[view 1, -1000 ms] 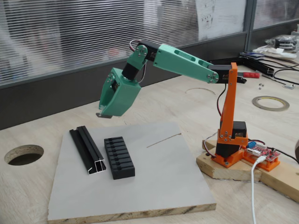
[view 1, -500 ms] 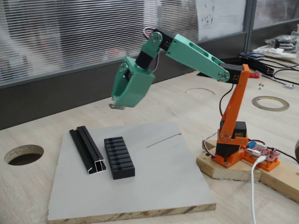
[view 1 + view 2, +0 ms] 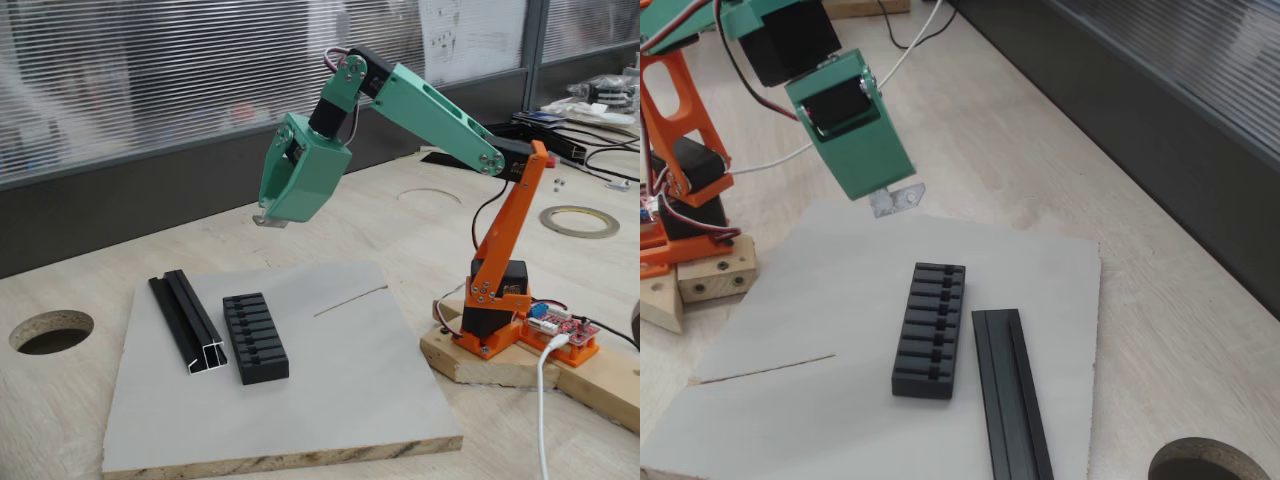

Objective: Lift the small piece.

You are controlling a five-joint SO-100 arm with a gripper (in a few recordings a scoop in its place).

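Note:
The small piece is a tiny flat silvery tab with a small hole. It sticks out from the tips of my green gripper, which is shut on it. It hangs well above the grey board, over the board's far edge in both fixed views. The green and orange arm bends back toward its orange base.
On the grey board lie a black ribbed slotted block and a long black channel rail, side by side. A round hole is cut in the wooden table. A tape roll and cables lie at the far right.
The gripper has risen and swung right and back toward the base, carrying the small piece with it. The black parts have not moved.

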